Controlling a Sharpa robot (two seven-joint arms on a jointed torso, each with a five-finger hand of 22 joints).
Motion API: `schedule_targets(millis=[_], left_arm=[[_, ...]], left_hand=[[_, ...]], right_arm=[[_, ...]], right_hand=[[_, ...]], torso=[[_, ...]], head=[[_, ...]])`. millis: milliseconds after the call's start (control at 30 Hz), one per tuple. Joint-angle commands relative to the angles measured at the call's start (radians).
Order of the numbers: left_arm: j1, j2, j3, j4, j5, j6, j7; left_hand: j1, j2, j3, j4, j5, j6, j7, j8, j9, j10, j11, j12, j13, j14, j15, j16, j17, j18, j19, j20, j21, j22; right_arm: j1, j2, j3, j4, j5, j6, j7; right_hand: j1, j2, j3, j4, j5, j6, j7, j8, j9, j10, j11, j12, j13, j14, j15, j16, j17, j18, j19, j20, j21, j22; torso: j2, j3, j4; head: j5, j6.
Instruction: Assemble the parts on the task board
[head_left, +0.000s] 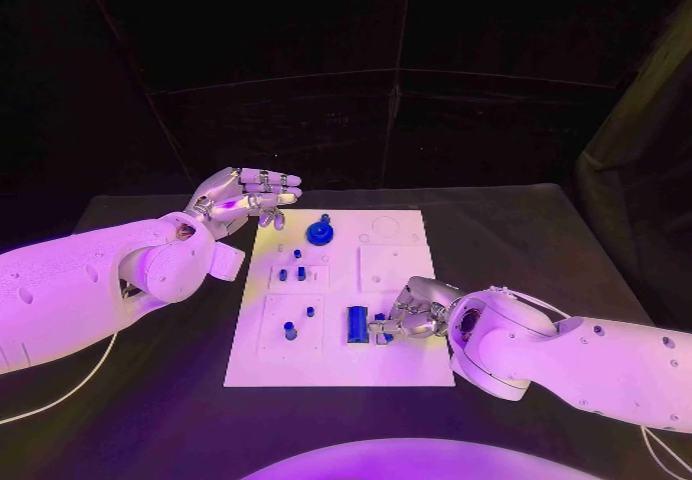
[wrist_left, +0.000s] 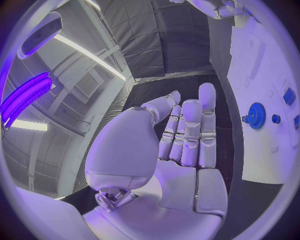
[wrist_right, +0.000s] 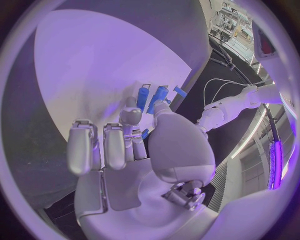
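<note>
- The task board (head_left: 397, 365) is lying flat in the middle of the black desk (head_left: 577, 250), its long side running from near to far.
- The left hand (head_left: 242, 198) is hovering just past the board's far left corner, raised off the desk. Its fingers (wrist_left: 190, 131) are standing nearly straight and side by side, palm bare, holding nothing.
- The right hand (head_left: 414, 310) is hovering over the near right part of the board, fingers curled downward. A small blue part (head_left: 384, 328) is showing right at its fingertips, and in the right wrist view the thumb and one finger are opening beside a bit of blue (wrist_right: 144, 133); whether they are actually gripping it, I cannot tell.
- A blue cylinder (head_left: 356, 323) is lying on the board just left of the right hand, long axis pointing near to far.
- A blue gear (head_left: 320, 234) with a knob on top is sitting on the far part of the board, close to the left hand but not touching it. The left wrist view is showing it too, toothed rim plain (wrist_left: 256, 115).
- Several small blue pegs (head_left: 291, 272) are standing in the board's left middle section.
- Two more blue pegs (head_left: 290, 331) are standing in the near left section, well apart from both hands.
</note>
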Motion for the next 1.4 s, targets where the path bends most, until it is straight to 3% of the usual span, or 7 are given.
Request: schedule_targets(millis=[33, 533, 900, 1067, 1233, 1333, 1400], left_arm=[[0.002, -0.001, 0.001, 0.002, 0.003, 0.007, 0.003], [0.002, -0.002, 0.001, 0.001, 0.003, 0.007, 0.002], [0.002, -0.002, 0.001, 0.001, 0.003, 0.007, 0.002], [0.002, -0.002, 0.001, -0.001, 0.004, 0.006, 0.004], [0.001, 0.001, 0.001, -0.009, 0.02, -0.001, 0.012], [0.001, 0.006, 0.001, -0.021, 0.042, -0.007, 0.022], [0.001, 0.013, 0.001, -0.032, 0.065, -0.009, 0.029]], left_hand=[[-0.003, 0.009, -0.001, -0.004, 0.005, -0.007, 0.001, 0.003, 0.0, -0.007, 0.001, 0.002, -0.001, -0.007, 0.002, -0.002, -0.001, 0.007, -0.009, 0.001, -0.007, -0.001], [-0.002, 0.01, -0.001, -0.006, 0.005, -0.008, 0.001, 0.004, 0.0, -0.009, 0.002, 0.005, -0.002, -0.008, 0.002, -0.002, -0.005, 0.008, -0.009, 0.001, -0.007, -0.001], [-0.002, 0.01, -0.001, -0.006, 0.005, -0.008, 0.001, 0.004, 0.0, -0.009, 0.002, 0.005, -0.002, -0.008, 0.002, -0.002, -0.005, 0.008, -0.009, 0.001, -0.007, -0.001], [-0.002, 0.01, -0.001, -0.006, 0.005, -0.008, 0.001, 0.004, 0.0, -0.009, 0.002, 0.005, -0.002, -0.008, 0.002, -0.002, -0.005, 0.008, -0.009, 0.001, -0.007, -0.001], [-0.008, 0.01, -0.004, -0.004, 0.005, -0.009, 0.002, 0.005, 0.0, -0.011, 0.003, 0.008, -0.002, -0.01, 0.003, -0.004, -0.011, 0.007, -0.01, 0.002, -0.007, -0.002], [-0.037, 0.008, -0.024, 0.012, 0.004, -0.011, 0.0, 0.008, 0.0, -0.015, 0.002, 0.017, -0.003, -0.046, 0.008, -0.044, -0.074, 0.006, -0.024, 0.007, -0.021, -0.009], [-0.059, 0.003, -0.053, 0.027, 0.003, -0.013, -0.002, 0.012, 0.0, -0.016, 0.001, 0.029, -0.002, -0.106, 0.012, -0.095, -0.113, 0.006, -0.066, 0.012, -0.06, -0.03]], right_arm=[[0.001, -0.003, 0.0, 0.008, -0.032, -0.005, 0.002], [0.001, -0.027, 0.0, 0.05, -0.021, 0.022, 0.014], [0.001, -0.036, 0.0, 0.043, -0.03, 0.032, 0.015], [0.001, -0.07, 0.0, 0.043, -0.006, -0.019, 0.085], [0.022, -0.12, 0.001, 0.021, 0.197, -0.073, 0.343], [0.067, -0.123, 0.001, -0.045, 0.441, -0.063, 0.559], [0.089, -0.116, 0.002, -0.092, 0.585, -0.048, 0.67]], right_hand=[[-0.013, 0.001, -0.007, 0.0, -0.006, 0.001, 0.005, -0.004, 0.002, -0.002, 0.005, -0.003, 0.002, 0.056, -0.003, -0.003, -0.001, -0.014, 0.0, 0.004, -0.002, 0.087], [0.005, 0.063, -0.034, -0.001, 0.102, 0.011, 0.001, -0.005, 0.009, 0.009, 0.001, 0.021, 0.028, 0.061, -0.006, 0.013, 0.024, -0.017, 0.008, 0.002, 0.005, 0.098], [0.064, 0.073, -0.034, -0.03, 0.118, 0.01, 0.0, -0.009, 0.01, 0.008, 0.0, 0.014, 0.03, 0.061, -0.008, 0.013, 0.024, -0.017, 0.007, 0.001, 0.005, 0.099], [0.103, 0.06, -0.045, -0.05, 0.12, -0.008, 0.008, -0.023, 0.006, -0.01, 0.006, -0.035, 0.003, 0.055, -0.004, -0.005, 0.001, -0.013, -0.005, 0.003, -0.007, 0.084], [0.151, 0.045, -0.061, -0.065, 0.086, -0.078, 0.039, -0.066, -0.013, -0.122, 0.032, -0.293, -0.16, 0.002, 0.018, -0.154, -0.18, 0.029, -0.135, 0.019, -0.14, -0.08], [0.225, 0.054, -0.056, -0.088, 0.037, -0.136, 0.071, -0.083, -0.032, -0.242, 0.066, -0.423, -0.254, -0.174, 0.049, -0.566, -0.597, 0.111, -0.441, 0.044, -0.489, -0.461], [0.276, 0.064, -0.051, -0.102, 0.007, -0.168, 0.103, -0.091, -0.049, -0.323, 0.102, -0.527, -0.351, -0.262, 0.086, -0.73, -0.688, 0.109, -0.515, 0.075, -0.621, -0.552]], torso=[[0.0, 0.0003, 0.0003], [0.0, -0.0005, -0.0002], [-0.001, -0.0014, 0.0003], [-0.002, -0.0002, 0.0013], [-0.008, -0.0033, -0.001], [-0.02, -0.0053, -0.0067], [-0.027, -0.0069, -0.0115]], head=[[0.001, -0.001], [0.001, -0.002], [-0.003, 0.0], [-0.004, 0.007], [-0.007, 0.023], [-0.009, 0.033], [-0.008, 0.042]])
